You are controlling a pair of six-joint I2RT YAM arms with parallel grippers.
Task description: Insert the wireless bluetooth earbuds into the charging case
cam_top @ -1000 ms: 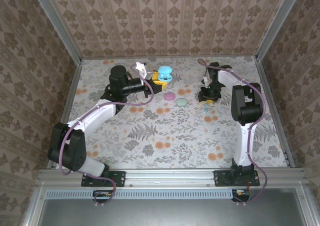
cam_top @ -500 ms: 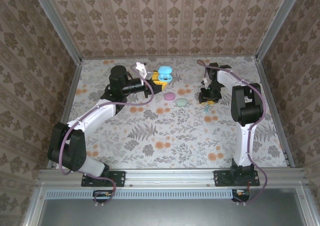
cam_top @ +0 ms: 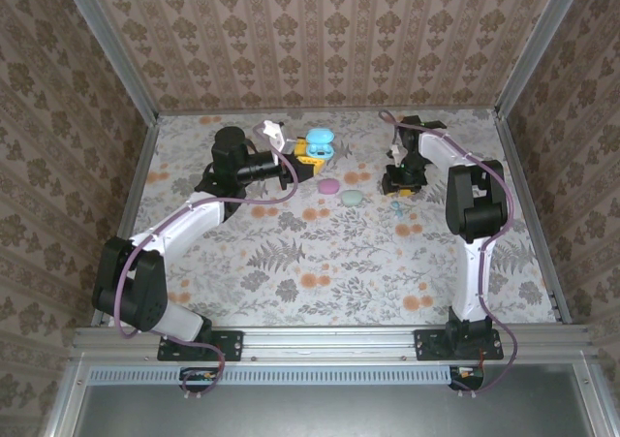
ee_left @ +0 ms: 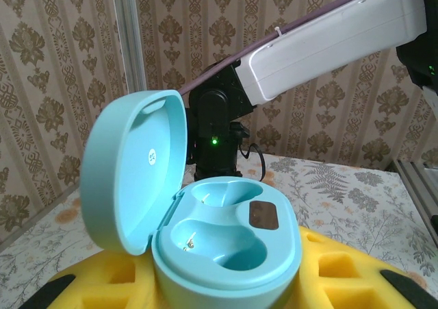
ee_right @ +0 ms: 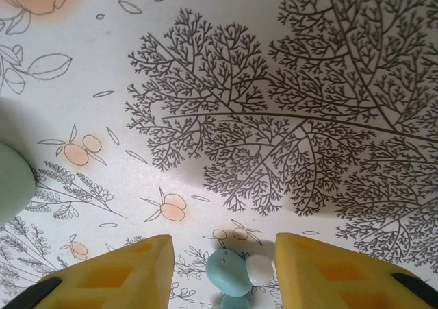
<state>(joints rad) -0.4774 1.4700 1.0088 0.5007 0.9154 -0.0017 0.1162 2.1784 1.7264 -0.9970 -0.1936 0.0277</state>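
The left arm (cam_top: 184, 219) and right arm (cam_top: 471, 267) match. Each has long white links with rounded edges, joined by chunky black cylindrical joints, and ends in a flat black base plate (cam_top: 199, 344). A thin purple cable (cam_top: 160, 238) runs along each arm and loops free near the wrist. On the right arm's white link it is pinned by a white cable tie (ee_left: 279, 32). A small green light (ee_left: 214, 142) glows on a black joint housing. The left hand (cam_top: 312, 151) and right hand (ee_right: 222, 271) have blocky yellow fingers (ee_right: 109, 275) with square moulded recesses and black patches toward their roots.
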